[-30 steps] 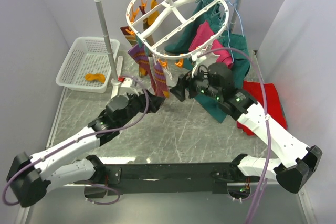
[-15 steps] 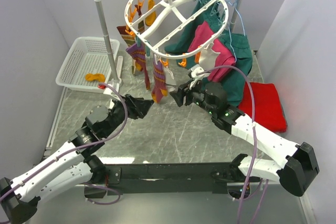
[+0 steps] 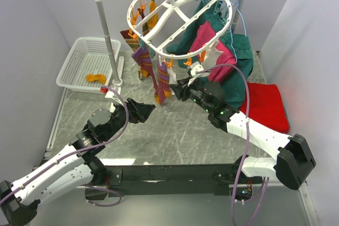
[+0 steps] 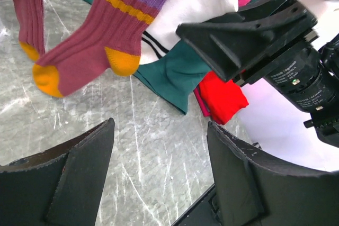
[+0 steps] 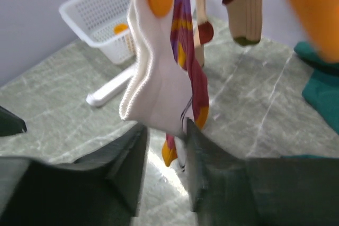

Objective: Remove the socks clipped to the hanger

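Grey marble table [image 3: 180, 130]; white sock's [image 5: 153, 83] top cut off, right fingers [image 5: 127, 168] blurred.

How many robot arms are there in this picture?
2. The left arm reaches in from the lower left, the right arm from the lower right, both toward the socks on the hanger. None seems hidden.

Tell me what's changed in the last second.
The left claw drew back from the striped sock toward its base, open and empty. The right claw edged in under the white sock, whose tip hangs between its open fingers. The socks stayed clipped to the hanger, and the basket hasn't moved.
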